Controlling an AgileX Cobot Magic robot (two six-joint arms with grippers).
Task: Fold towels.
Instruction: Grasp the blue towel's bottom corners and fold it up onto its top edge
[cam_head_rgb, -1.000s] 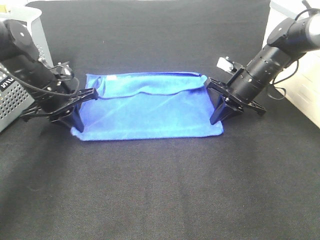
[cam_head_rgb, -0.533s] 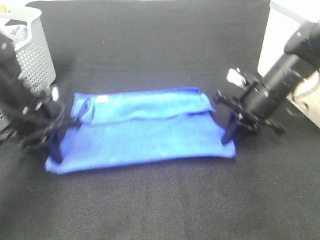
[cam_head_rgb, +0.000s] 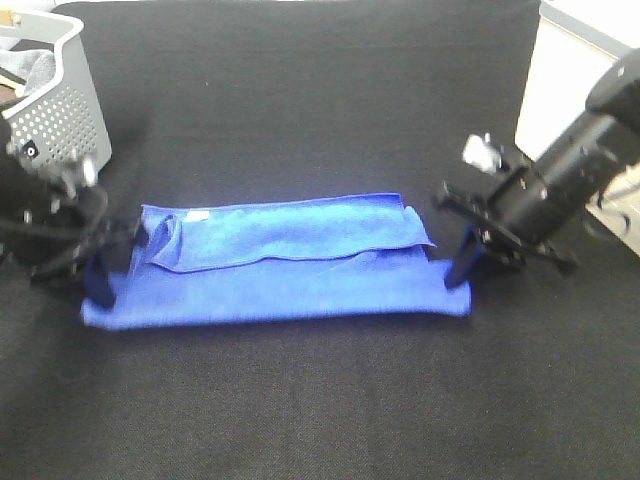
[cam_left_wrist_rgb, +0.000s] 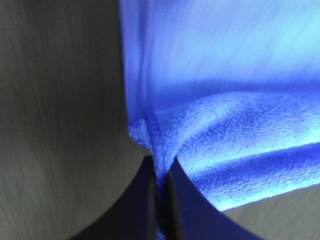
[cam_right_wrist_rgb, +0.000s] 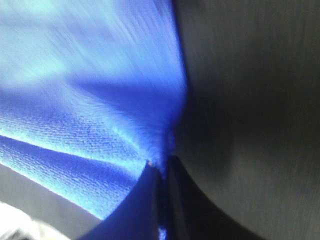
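Note:
A blue towel (cam_head_rgb: 280, 265) lies folded lengthwise on the black table, stretched wide between both arms. My left gripper (cam_head_rgb: 100, 285) is shut on the towel's left end; the left wrist view shows the cloth (cam_left_wrist_rgb: 210, 130) pinched between the dark fingers (cam_left_wrist_rgb: 142, 200). My right gripper (cam_head_rgb: 458, 272) is shut on the towel's right end; the right wrist view shows the cloth (cam_right_wrist_rgb: 90, 110) pinched at the fingertips (cam_right_wrist_rgb: 145, 200). A folded upper layer with a small white label (cam_head_rgb: 198, 214) lies along the far half.
A grey perforated laundry basket (cam_head_rgb: 60, 110) stands at the back left, close behind my left arm. A white box (cam_head_rgb: 560, 70) stands at the back right, behind my right arm. The black table cloth (cam_head_rgb: 320, 400) covers the table.
Both grippers have moved apart and toward the near side, pulling the towel out longer and flatter. The left end went far to the left; the towel slid nearer.

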